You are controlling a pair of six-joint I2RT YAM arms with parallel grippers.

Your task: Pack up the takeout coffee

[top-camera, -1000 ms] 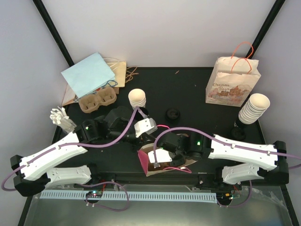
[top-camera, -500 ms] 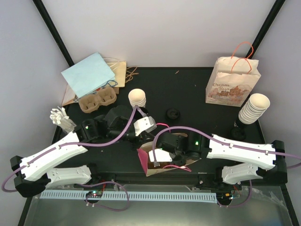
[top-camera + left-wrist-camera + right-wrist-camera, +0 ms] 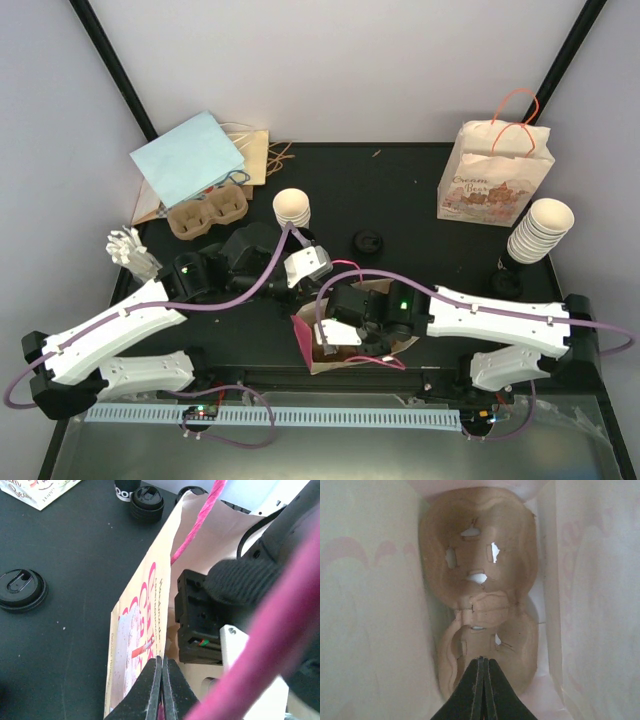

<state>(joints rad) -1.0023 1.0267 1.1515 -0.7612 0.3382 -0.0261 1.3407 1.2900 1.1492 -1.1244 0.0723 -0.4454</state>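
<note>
Both grippers are closed: the left gripper [image 3: 162,667] pinches the rim of the paper bag [image 3: 135,630] at the tabletop's near edge, and the right gripper [image 3: 481,662], empty above the cup carrier [image 3: 480,565] inside it, should press this down flat.

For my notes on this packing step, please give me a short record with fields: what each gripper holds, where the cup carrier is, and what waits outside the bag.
left gripper: shut on the rim of the pink-printed paper bag
right gripper: inside the bag, shut and empty above the cup carrier
cup carrier: deep in the bag, both wells empty
outside the bag: paper cup, stack of cups, black lid, spare carrier
</note>
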